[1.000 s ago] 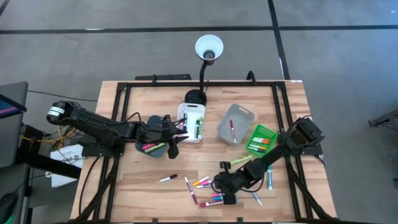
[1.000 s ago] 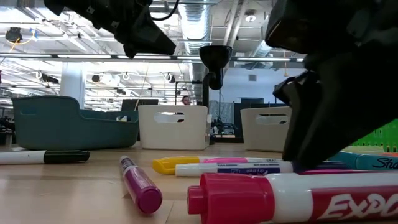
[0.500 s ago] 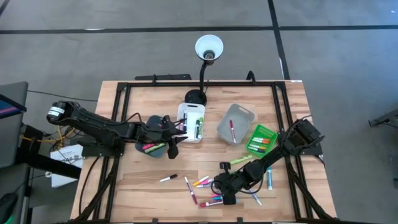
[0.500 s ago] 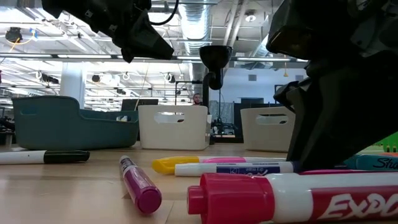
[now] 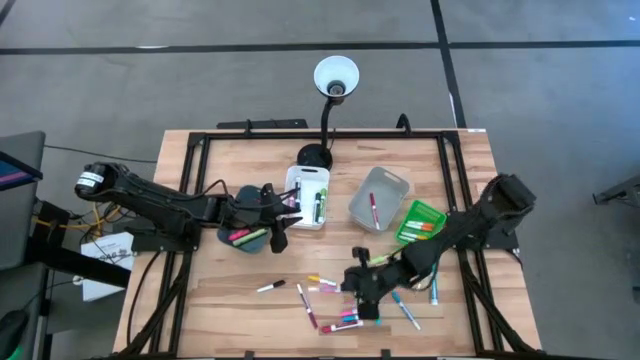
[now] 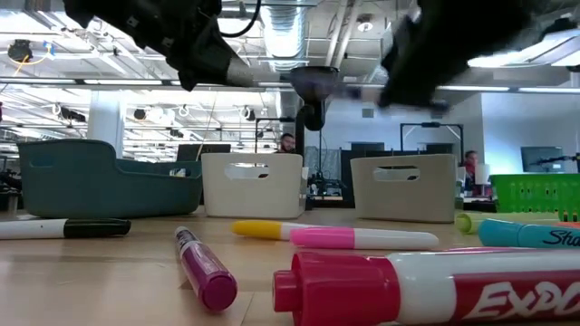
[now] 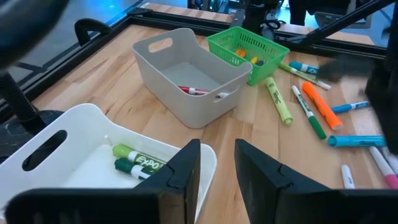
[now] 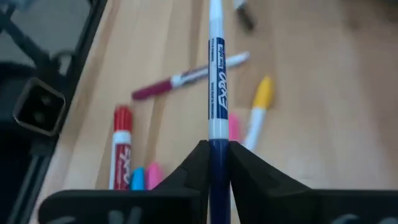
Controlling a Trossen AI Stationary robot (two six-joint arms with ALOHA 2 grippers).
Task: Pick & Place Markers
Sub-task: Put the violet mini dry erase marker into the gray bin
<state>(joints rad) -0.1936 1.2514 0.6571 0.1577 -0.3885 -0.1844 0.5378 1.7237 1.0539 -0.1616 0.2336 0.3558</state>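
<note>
Gripping a thin blue-capped marker (image 8: 215,81) between its closed fingers, the right gripper (image 5: 362,285) has lifted off the table (image 5: 230,290); a second ago it was down among the loose markers (image 5: 335,318) at the near edge. In the low view the dark arm that filled the right side has risen to the top, uncovering a yellow marker (image 6: 258,229) and a pink one (image 6: 362,238) lying on the wood. The held marker sticks out straight ahead of the fingers, above the scattered pens. The left gripper (image 7: 217,171) has not moved: it hovers by the white bin (image 5: 307,196) on the left, fingers slightly apart and holding nothing. The grey bin (image 5: 380,195) and green basket (image 5: 422,220) stay put.
</note>
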